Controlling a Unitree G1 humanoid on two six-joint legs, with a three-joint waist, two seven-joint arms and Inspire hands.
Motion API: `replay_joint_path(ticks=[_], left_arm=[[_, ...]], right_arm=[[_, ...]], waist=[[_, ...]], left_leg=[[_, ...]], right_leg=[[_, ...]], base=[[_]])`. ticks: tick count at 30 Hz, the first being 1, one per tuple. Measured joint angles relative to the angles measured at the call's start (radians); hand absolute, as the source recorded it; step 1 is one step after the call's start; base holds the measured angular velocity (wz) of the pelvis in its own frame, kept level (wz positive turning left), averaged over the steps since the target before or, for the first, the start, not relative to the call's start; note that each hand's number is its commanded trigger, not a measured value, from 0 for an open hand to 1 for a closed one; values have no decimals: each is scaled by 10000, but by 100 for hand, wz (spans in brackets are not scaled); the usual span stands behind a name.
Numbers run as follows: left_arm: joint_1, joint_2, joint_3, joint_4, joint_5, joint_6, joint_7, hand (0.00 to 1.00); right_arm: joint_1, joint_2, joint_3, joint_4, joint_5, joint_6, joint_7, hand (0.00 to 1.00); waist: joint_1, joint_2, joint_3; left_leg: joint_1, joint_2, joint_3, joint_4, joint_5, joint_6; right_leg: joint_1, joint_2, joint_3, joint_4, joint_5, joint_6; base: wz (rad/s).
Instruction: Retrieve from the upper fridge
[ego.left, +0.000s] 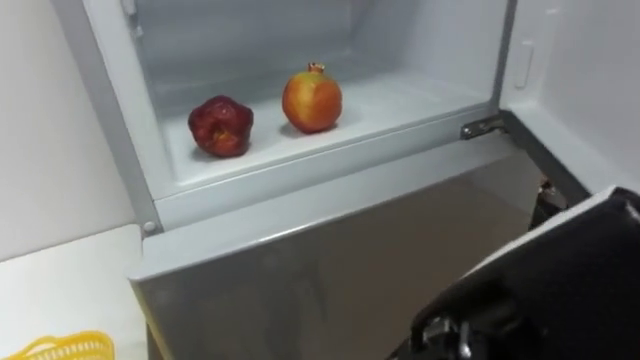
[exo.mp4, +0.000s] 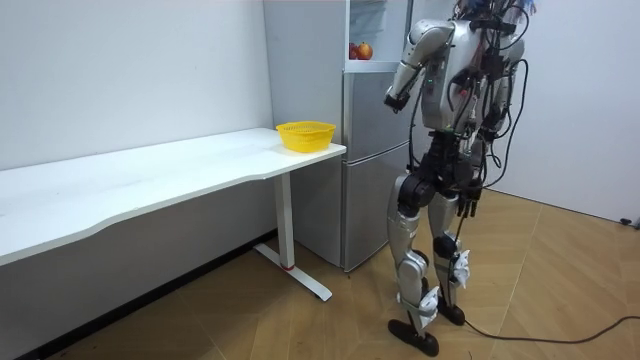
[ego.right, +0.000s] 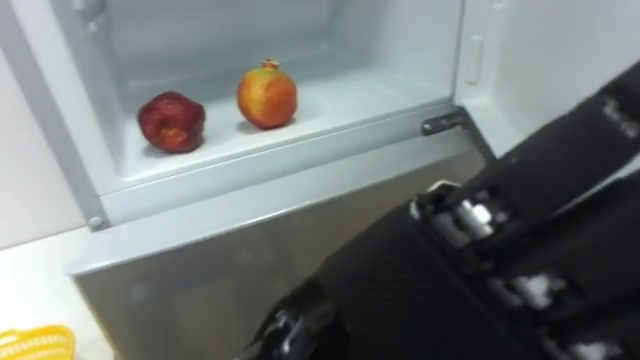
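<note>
Your eye views: dark red apple (ego.left: 221, 126) left of orange-red pomegranate (ego.left: 312, 99), apart, both on the white upper fridge shelf (ego.left: 400, 105). Your black right hand (ego.right: 480, 260) sits low right, near; its grip is open. Room view adds: robot standing at grey fridge (exo.mp4: 375, 180), yellow mesh basket (exo.mp4: 305, 135) on white counter (exo.mp4: 150, 180) left of it.

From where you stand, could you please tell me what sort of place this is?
Probably a room set up as a kitchen corner: a silver fridge with its upper compartment open, holding a red fruit and a pomegranate, a white table along the wall carrying a yellow basket, and a wood floor.
</note>
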Motion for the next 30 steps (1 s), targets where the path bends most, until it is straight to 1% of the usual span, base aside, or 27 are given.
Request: replay_joint_path(ticks=[2, 4, 7, 9, 10, 12, 16, 19, 21, 22, 24, 25, 26, 27, 28, 29, 30], left_arm=[[-1, -47, 1, 11, 1, -6, 155, 0], [-8, -55, 28, 10, -19, -54, 270, 0], [-71, -59, 52, 9, -11, -55, 296, 0], [-116, -57, 84, 9, 7, -55, 380, 0], [-125, -54, 84, 9, 7, -55, 423, 0], [-138, -39, 126, 9, 7, -55, 458, 0], [-191, -36, 154, -28, 5, -55, 547, 0], [-234, 10, 175, -53, 77, -60, 678, 0], [-234, 287, 269, -99, 346, -60, 684, 0], [-233, 349, 279, -99, 392, -59, 688, 0], [-225, 684, 376, -201, 595, -59, 696, 0], [-218, 788, 466, -285, 713, -56, 698, 0], [-172, 1020, 743, -514, 821, -56, 711, 0], [-48, 1206, 1163, -818, 1142, -64, 715, 0], [30, 1289, 1378, -946, 1299, -65, 715, 0], [250, 1473, 1796, -1231, 1496, -69, 730, 0], [549, 1661, 2242, -1584, 1693, -114, 761, 0]], right_arm=[[11, -77, -63, 122, 130, -1, -5, 0], [100, -181, -198, 206, 228, 20, -88, 0], [251, -192, -353, 212, 234, 10, -131, 0], [364, -195, -500, 227, 233, 1, -105, 0], [391, -203, -560, 227, 230, -1, -89, 0], [425, -216, -767, 215, 229, -19, -52, 0], [414, -220, -782, 164, 230, -56, -41, 0], [377, -213, -786, 224, 252, -195, -93, 0], [316, -229, -788, 226, 348, -214, -175, 0], [311, -244, -788, 226, 402, -223, -199, 0], [324, -266, -775, 236, 455, -276, -200, 0], [333, -265, -784, 259, 455, -334, -196, 0], [348, -261, -810, 263, 423, -406, -198, 0], [367, -251, -892, 291, 403, -481, -198, 0], [383, -242, -934, 327, 407, -530, -199, 0], [492, -244, -961, 371, 428, -604, -209, 0], [560, -232, -1042, 408, 411, -620, -213, 0]], waist=[[-144, 15, -2], [-421, 104, -52], [-444, 153, -71], [-597, 162, -57], [-615, 168, -53], [-618, 178, -40], [-579, 182, -1], [-338, 172, 7], [-272, 170, 9], [-255, 168, 12], [158, 138, 32], [244, 137, 36], [418, 135, 52], [619, 139, 62], [698, 135, 81], [836, 131, 82], [1066, 130, 83]], left_leg=[[80, 23, 193, -4, -2, -3], [104, 99, 240, -1, -46, -69], [112, 133, 308, -19, -51, -78], [198, 149, 313, -89, -51, -79], [253, 162, 331, -156, -50, -79], [377, 191, 373, -324, -52, -82], [356, 192, 373, -376, -57, -90], [349, 171, 346, -379, -64, -102], [286, 132, 239, -376, -63, -102], [281, 122, 194, -389, -64, -102], [311, 128, 149, -415, -63, -103], [308, 128, 115, -415, -63, -103], [308, 126, 62, -419, -63, -102], [307, 125, 4, -418, -61, -101], [307, 129, -81, -412, -60, -101], [329, 127, -163, -392, -60, -101], [370, 116, -198, -392, -59, -101]], right_leg=[[-10, 28, 226, -3, 4, -4], [-35, 64, 343, -12, 7, -9], [-125, 142, 595, 69, 25, -37], [-129, 210, 610, 176, 29, -44], [-113, 232, 613, 186, 29, -45], [-102, 289, 621, 179, 30, -46], [-147, 296, 607, 177, 30, -46], [-154, 274, 580, 169, 29, -50], [-144, 215, 395, 158, 25, -63], [-125, 200, 324, 148, 24, -63], [-90, 191, 296, 159, 32, -48], [-83, 195, 294, 158, 39, -39], [-69, 191, 271, 159, 45, -27], [-40, 181, 225, 150, 55, -16], [24, 168, 158, 123, 58, -14], [74, 147, 30, 1, 59, -12], [95, 148, 16, -12, 63, -9]], base=[[-37], [-22], [-28], [-14], [-8], [-12], [2], [0], [21], [25], [9], [9], [11], [15], [24], [25], [18]])
